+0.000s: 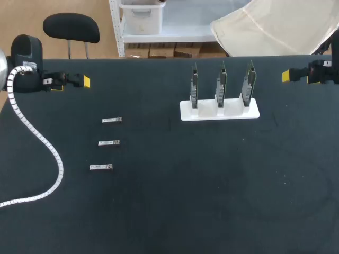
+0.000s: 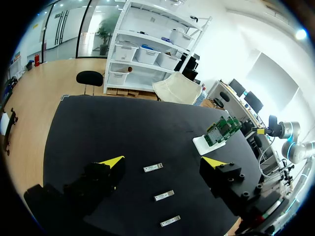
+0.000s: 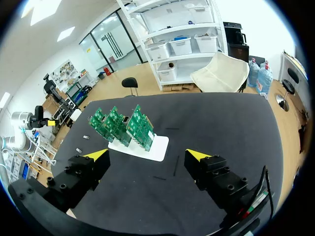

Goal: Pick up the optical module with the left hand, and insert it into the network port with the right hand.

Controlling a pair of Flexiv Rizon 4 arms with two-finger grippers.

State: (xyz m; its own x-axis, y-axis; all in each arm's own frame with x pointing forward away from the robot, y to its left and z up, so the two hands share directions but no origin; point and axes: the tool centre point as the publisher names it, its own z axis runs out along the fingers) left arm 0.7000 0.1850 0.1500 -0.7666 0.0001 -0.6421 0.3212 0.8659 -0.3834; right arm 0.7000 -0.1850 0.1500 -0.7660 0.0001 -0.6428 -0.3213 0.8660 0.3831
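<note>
Silver metal, three small optical modules (image 1: 108, 143) lie flat in a loose column on the left part of the table. They are well apart from one another, and neither arm touches any of them. Well to their right stands a white holder (image 1: 220, 112) with three slots. In each slot one green circuit board (image 1: 221, 84) stands upright on edge, the three side by side with gaps between them.

The table (image 1: 212, 201) has a matt black top. A white ribbed cable (image 1: 50, 153) from the left arm curves across its left side, near the modules but not touching them.

The left gripper (image 1: 82, 81) hangs at the far left corner of the table, beyond the modules. Its jaws are spread wide with nothing between them. In its wrist view the modules lie on the table ahead of and below the fingers.

The right gripper (image 1: 288, 75) hangs at the far right edge, to the right of the holder and apart from it. Its jaws are likewise spread wide and hold nothing. In its wrist view the holder and boards stand ahead of it.
</note>
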